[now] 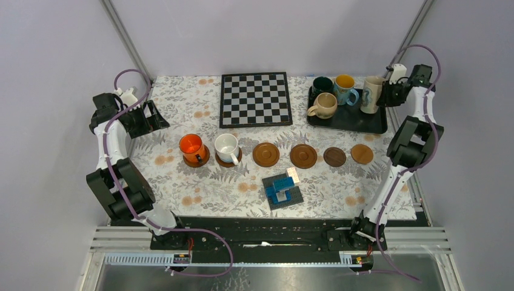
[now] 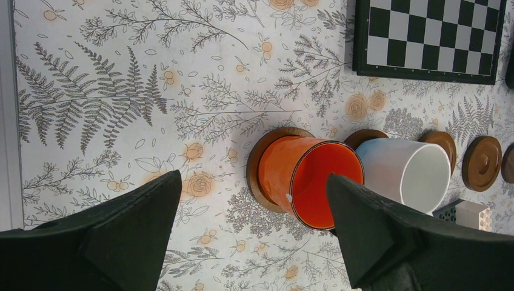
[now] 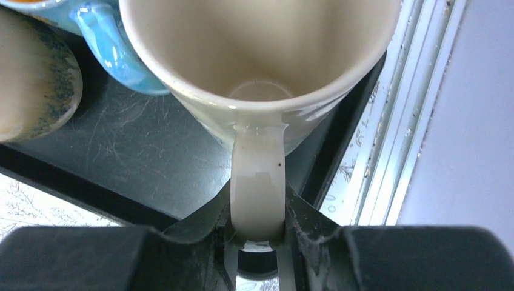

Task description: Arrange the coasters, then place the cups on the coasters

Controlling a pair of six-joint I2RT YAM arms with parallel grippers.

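Several brown coasters lie in a row across the table. The orange cup (image 1: 190,146) and the white cup (image 1: 226,147) stand on the two leftmost. The others, such as a bare coaster (image 1: 265,154) and a smaller dark coaster (image 1: 334,157), carry nothing. The dark green cup (image 1: 322,85), blue cup (image 1: 345,85) and beige cup (image 1: 324,105) stand on the black tray (image 1: 376,125). My right gripper (image 1: 387,94) (image 3: 257,225) is shut on the handle of the patterned cream cup (image 1: 372,94) (image 3: 260,54) at the tray's right end. My left gripper (image 1: 154,115) (image 2: 253,179) hangs open above the table, left of the orange cup (image 2: 303,179).
A chessboard (image 1: 255,99) lies at the back centre, left of the tray. A dark plate with blue and white blocks (image 1: 282,191) sits in front of the coaster row. The metal frame rail (image 3: 388,151) runs just right of the tray.
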